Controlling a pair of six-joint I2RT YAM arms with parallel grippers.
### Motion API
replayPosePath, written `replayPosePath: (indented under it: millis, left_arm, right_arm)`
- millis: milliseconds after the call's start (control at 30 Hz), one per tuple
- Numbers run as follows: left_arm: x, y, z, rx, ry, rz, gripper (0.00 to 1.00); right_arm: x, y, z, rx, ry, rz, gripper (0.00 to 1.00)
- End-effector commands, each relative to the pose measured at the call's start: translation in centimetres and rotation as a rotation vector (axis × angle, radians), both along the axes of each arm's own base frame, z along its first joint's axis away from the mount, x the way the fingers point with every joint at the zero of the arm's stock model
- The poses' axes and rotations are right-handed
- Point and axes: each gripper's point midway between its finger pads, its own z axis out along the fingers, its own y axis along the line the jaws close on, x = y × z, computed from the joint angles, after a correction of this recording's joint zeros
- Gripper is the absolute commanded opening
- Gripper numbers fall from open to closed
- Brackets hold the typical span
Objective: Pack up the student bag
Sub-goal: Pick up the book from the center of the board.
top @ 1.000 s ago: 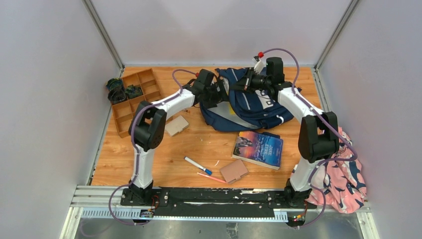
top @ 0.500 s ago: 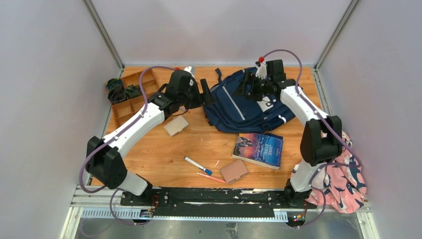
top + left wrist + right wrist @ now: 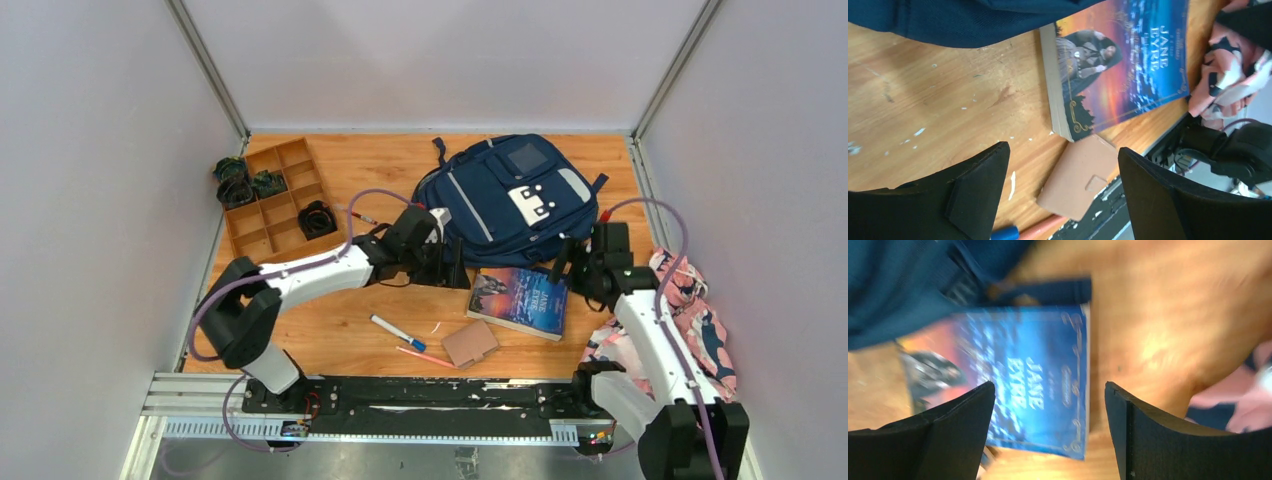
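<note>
Navy fabric, the bag [image 3: 510, 195] lies flat at the far side of the table [image 3: 320, 330], right of centre, its near edge just beside the book [image 3: 520, 300]. By the book's left edge hangs the left gripper [image 3: 455, 268], by its right edge the right gripper [image 3: 566, 268]. Both have their fingers spread wide and hold nothing. My worry is that two arms closing on one book could knock together, or shove it under the bag. I see no opening in the bag for it either.
</note>
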Motion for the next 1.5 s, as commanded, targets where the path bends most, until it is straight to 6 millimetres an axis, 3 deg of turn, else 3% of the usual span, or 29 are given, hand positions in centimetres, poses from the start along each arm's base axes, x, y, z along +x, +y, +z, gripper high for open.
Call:
replayPosePath:
  millis: [0, 200, 367, 733, 867, 1100, 1200, 1267, 1300, 1367, 1433, 1467]
  left_arm:
    - [0.1, -3.7, -0.9, -0.122, 0.044, -0.020, 0.85]
    - [0.3, -5.4, -3.6, -0.113, 0.093, -0.026, 0.85]
    - [0.4, -6.6, -5.1, -0.128, 0.139, -0.035, 0.84]
    - [0.4, -9.4, -6.1, -0.176, 0.202, -0.123, 0.81]
    - [0.5, -9.5, -6.1, -0.177, 0.209, -0.116, 0.65]
    - [0.4, -9.6, -5.6, -0.190, 0.219, -0.102, 0.28]
    - [0.5, -9.6, -5.0, -0.199, 0.216, -0.093, 0.05]
    - [0.4, -9.7, -4.5, -0.209, 0.214, -0.093, 0.00]
    - [0.3, -9.8, -4.0, -0.217, 0.212, -0.093, 0.00]
    - [0.0, -10.0, -2.9, -0.233, 0.197, -0.097, 0.00]
    - [-0.2, -10.2, -1.3, -0.254, 0.171, -0.101, 0.00]
    - [-0.2, -10.3, -0.6, -0.265, 0.158, -0.105, 0.00]
  right_arm:
    - [-4.7, 0.8, -5.5, 0.081, 0.190, -0.021, 0.84]
    - [-3.8, 1.0, -8.1, 0.139, 0.220, -0.011, 0.84]
    - [-3.0, 3.0, -9.3, 0.328, 0.242, 0.023, 0.79]
    - [-2.3, 3.9, -7.6, 0.400, 0.151, 0.059, 0.31]
    - [-2.7, 4.2, -8.0, 0.421, 0.163, 0.053, 0.00]
    - [-3.5, 4.4, -9.2, 0.436, 0.197, 0.046, 0.00]
    - [-3.6, 4.4, -9.5, 0.435, 0.206, 0.042, 0.00]
    - [-3.7, 3.9, -9.4, 0.410, 0.213, 0.026, 0.01]
    - [-3.7, 3.6, -9.3, 0.392, 0.215, 0.018, 0.11]
    - [-3.6, 2.8, -8.7, 0.344, 0.205, 0.005, 0.42]
    - [-3.5, 2.0, -7.6, 0.297, 0.188, -0.012, 0.58]
    - [-3.1, 1.6, -6.8, 0.275, 0.160, -0.019, 0.61]
